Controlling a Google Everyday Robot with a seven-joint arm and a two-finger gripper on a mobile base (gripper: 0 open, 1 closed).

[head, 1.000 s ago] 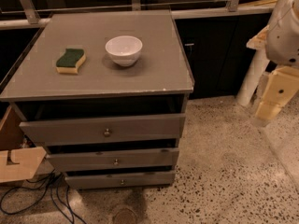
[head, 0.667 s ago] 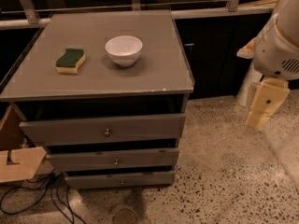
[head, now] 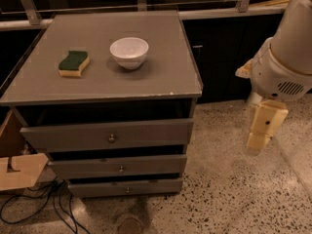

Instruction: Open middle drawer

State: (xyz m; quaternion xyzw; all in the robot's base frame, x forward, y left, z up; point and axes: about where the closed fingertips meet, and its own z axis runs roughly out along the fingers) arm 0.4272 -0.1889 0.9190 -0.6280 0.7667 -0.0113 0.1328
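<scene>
Camera view: looking down on a grey cabinet (head: pixel 102 99) with three drawers, standing on a speckled floor (head: pixel 219 199).

Finding the middle drawer (head: pixel 151 164) second of the three fronts in the cabinet, wide and of middling height, with a small round metal knob (head: pixel 121 169) at its centre. Seeing a dark gap running along the top edge of that front; how far out of the cabinet, impossible to tell. Noting the taller top drawer (head: pixel 151 131) with its bigger knob directly above in the same cabinet, and the slimmest bottom drawer (head: pixel 151 186) at the cabinet's foot.

Spotting the cream end effector (head: pixel 257 140) hanging to the right of the cabinet, well apart from it, a little above the level of the cabinet's top, pointing down toward the floor and touching nothing. Whether spread or pressed together, cannot tell. Seeing the white robot arm (head: pixel 287 57) rising above it, also to the right of the cabinet.

Finding, on the cabinet's flat surface (head: pixel 161 77), a sponge (head: pixel 73 63) lying on the left part, green side up over yellow, and a white bowl (head: pixel 129 52) sitting upright near the middle, the two apart from each other.

Noting a cardboard box (head: pixel 19 172) just left of the cabinet near its foot, and dark cables (head: pixel 44 206) trailing over the floor in front of the cabinet's lower left corner.
</scene>
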